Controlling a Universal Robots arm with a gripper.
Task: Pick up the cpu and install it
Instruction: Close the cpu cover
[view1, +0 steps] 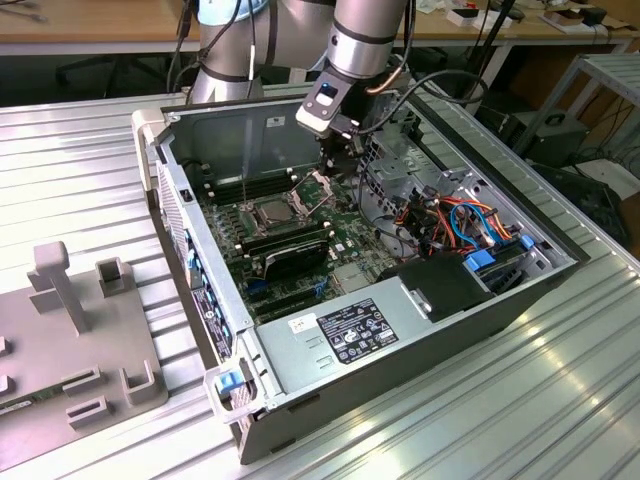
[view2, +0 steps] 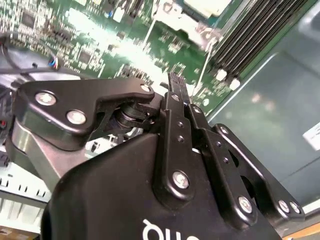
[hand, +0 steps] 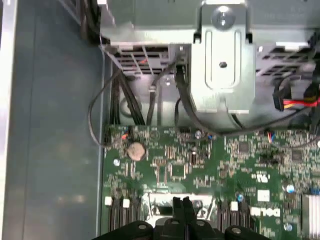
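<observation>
The cpu (view1: 272, 212) appears as a grey square lying flat in the motherboard socket, with the hinged metal frame (view1: 308, 186) standing raised beside it. My gripper (view1: 337, 150) hangs inside the open computer case (view1: 200, 290), just beyond the socket on the side of the raised frame. In both wrist views the black fingertips (view2: 175, 81) (hand: 181, 204) are pressed together with nothing showing between them, a little above the green motherboard (hand: 170, 165).
Black memory slots (view1: 285, 246) lie next to the socket. A power supply (view1: 350, 330) fills the case's near end. The metal drive cage (hand: 222, 55) and coloured cables (view1: 465, 225) are at the exterior view's right. A grey fixture (view1: 70, 340) sits outside the case.
</observation>
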